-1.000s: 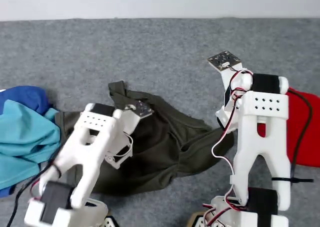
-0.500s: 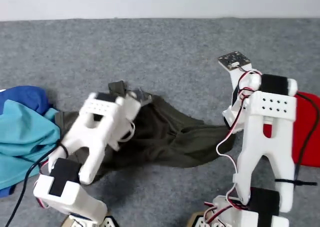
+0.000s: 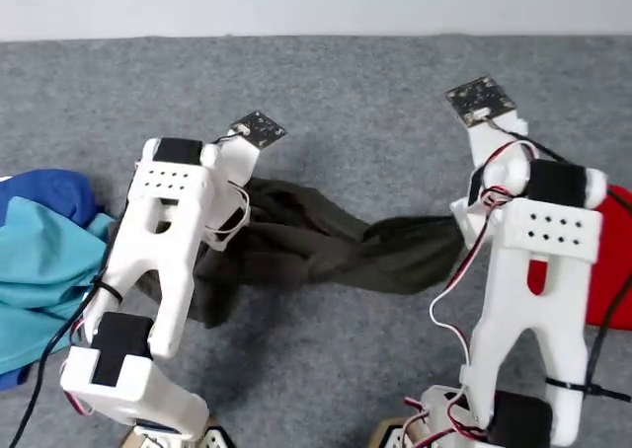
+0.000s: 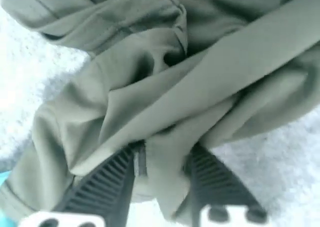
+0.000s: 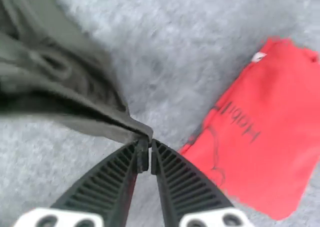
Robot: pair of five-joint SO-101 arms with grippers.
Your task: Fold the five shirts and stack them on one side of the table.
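Closest to me, the left claw point(image 4: 165, 149) is clamped on a thick wad of the olive shirt point(image 3: 326, 251), cloth bulging out between and around its fingers. On the other side the right claw point(image 5: 148, 147) is closed too, but only its very tips pinch a thin fold at the shirt's other end. I read this as a two-handed stretch: each arm has one end so the garment can be pulled open before folding.

It isn't open yet. The shirt hangs between the claws as a twisted rope across the middle of the worktop point(image 3: 346, 103), with a loose flap drooping down by the left arm. I judge the grips are on bunches, not corners, so pulling wider would tighten the twist, not flatten it. The right pinch looks the likelier one to slip.

At the right edge the red shirt point(image 5: 260, 132) lies flat, apart from the olive one; that may be the start of the stack. At the left edge the teal shirt point(image 3: 39, 280) sits crumpled over the blue shirt point(image 3: 49, 191), which pokes out on the far side. Both look unfolded, so I'd put the task at an early stage.
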